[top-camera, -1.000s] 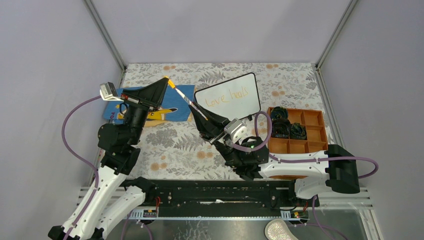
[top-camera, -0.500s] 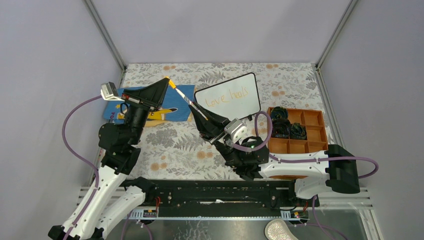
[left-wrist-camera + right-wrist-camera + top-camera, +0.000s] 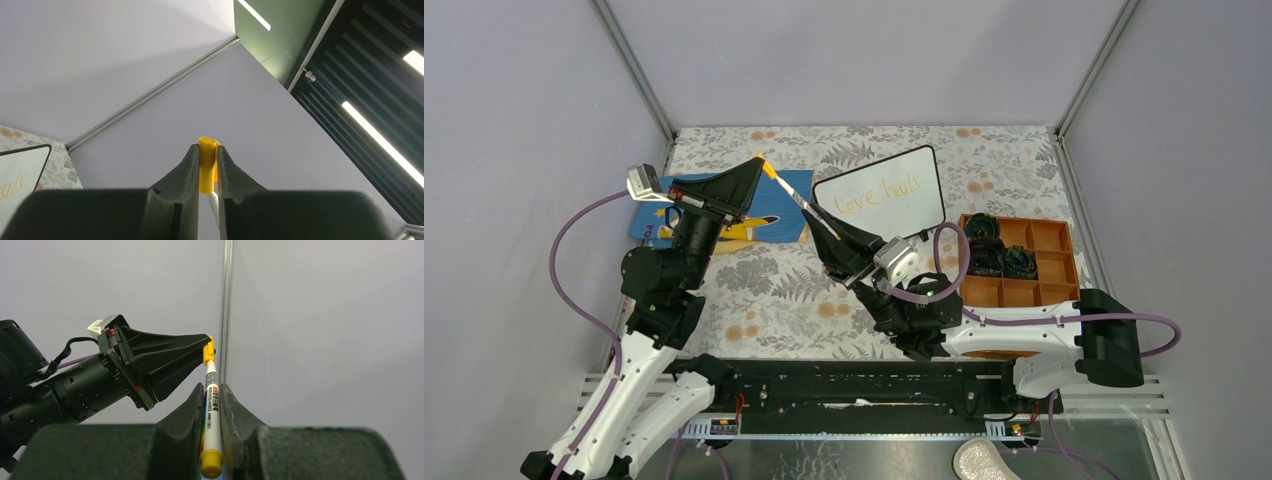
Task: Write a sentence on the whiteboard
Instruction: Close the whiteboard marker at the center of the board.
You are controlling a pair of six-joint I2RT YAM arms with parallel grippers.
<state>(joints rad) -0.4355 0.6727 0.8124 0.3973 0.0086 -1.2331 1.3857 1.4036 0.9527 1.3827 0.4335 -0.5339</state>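
Floral cloth (image 3: 764, 300) underneath; blue mat (image 3: 789, 226) at left; orange divided tray (image 3: 1052, 237) holding black items (image 3: 986, 256) at right.

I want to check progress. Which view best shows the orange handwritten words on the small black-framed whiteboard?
Top external: most of the whiteboard is visible, its orange words reading roughly "Love heals". Left wrist catches only a corner with the last letters; right wrist shows neither.

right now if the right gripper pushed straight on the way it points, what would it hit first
Most likely the left gripper: the marker held by the right gripper runs straight to the yellow cap pinched in the left one. Depth is uncertain.
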